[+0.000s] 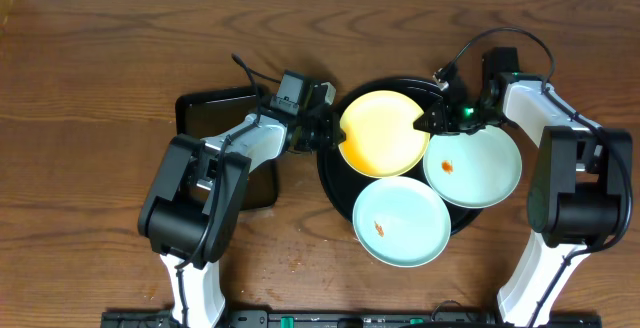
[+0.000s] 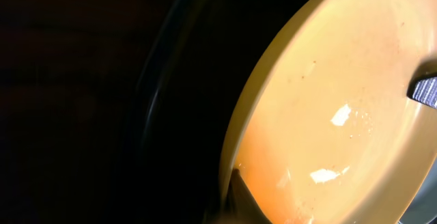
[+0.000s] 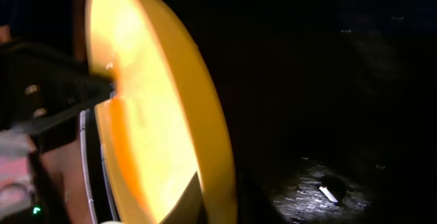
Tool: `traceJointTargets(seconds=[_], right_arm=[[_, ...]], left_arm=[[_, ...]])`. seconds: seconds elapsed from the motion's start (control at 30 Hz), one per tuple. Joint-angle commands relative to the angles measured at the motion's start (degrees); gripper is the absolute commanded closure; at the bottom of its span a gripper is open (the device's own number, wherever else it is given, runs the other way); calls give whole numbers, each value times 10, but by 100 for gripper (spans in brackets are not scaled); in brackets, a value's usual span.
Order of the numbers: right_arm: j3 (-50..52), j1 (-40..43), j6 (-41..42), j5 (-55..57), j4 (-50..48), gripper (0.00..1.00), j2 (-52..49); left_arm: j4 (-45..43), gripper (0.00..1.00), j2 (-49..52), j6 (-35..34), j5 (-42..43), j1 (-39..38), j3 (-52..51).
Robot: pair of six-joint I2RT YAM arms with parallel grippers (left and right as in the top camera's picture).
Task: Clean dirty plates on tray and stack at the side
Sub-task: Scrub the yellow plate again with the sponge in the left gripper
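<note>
Overhead: the plates (image 1: pixel 402 223) cover most of the black tray (image 1: pixel 326 173); only its rim toward the desk's far and left edges shows. My left arm (image 1: pixel 200 193) hides much of the rectangular tray (image 1: pixel 205 113). My right gripper (image 1: pixel 437 121) meets the yellow plate (image 1: pixel 383 133); its fingertips are closed on the rim. Both wrist views crop that plate, and the surroundings are too dark to read. The orange specks (image 1: pixel 447 166) are too small to identify.

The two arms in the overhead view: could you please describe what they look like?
Both the left arm and the right arm have white links joined by bulky, rounded black joint housings. The left gripper and the right gripper are black, with dark fingers. A thin black cable loops above the right wrist, where a small green light glows.
</note>
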State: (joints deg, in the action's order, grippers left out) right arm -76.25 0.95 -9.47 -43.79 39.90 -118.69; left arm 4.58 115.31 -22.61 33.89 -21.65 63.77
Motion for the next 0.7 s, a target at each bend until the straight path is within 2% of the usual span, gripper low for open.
traceJointTargets(seconds=[0.0, 0.1, 0.17, 0.2, 0.3, 0.37, 0.43, 0.53, 0.67], right_arm=[[3, -3, -9, -58, 10, 84, -5], [3, -6, -9, -58, 13, 85, -5], [3, -10, -9, -57, 13, 97, -5], [3, -12, -9, -57, 13, 99, -5], [3, -13, -2, -51, 12, 99, -5], [3, -11, 31, -21, 9, 99, -5], [3, -9, 64, 12, 7, 99, -5], [3, -3, 87, 22, 6, 99, -5], [2, 2, 87, 22, 5, 99, 3]], left_arm=[[5, 93, 34, 9, -44, -3, -10], [5, 93, 34, 9, -43, -3, -10], [5, 93, 34, 9, -43, -3, -10], [5, 93, 34, 9, -43, -3, -10], [5, 91, 30, 9, -44, -3, -10], [5, 83, 21, 9, -44, -3, -10], [5, 65, 8, 9, -44, -3, -10], [16, 50, -19, 10, -44, -2, -10], [55, 46, -69, 10, -47, 9, -10]])
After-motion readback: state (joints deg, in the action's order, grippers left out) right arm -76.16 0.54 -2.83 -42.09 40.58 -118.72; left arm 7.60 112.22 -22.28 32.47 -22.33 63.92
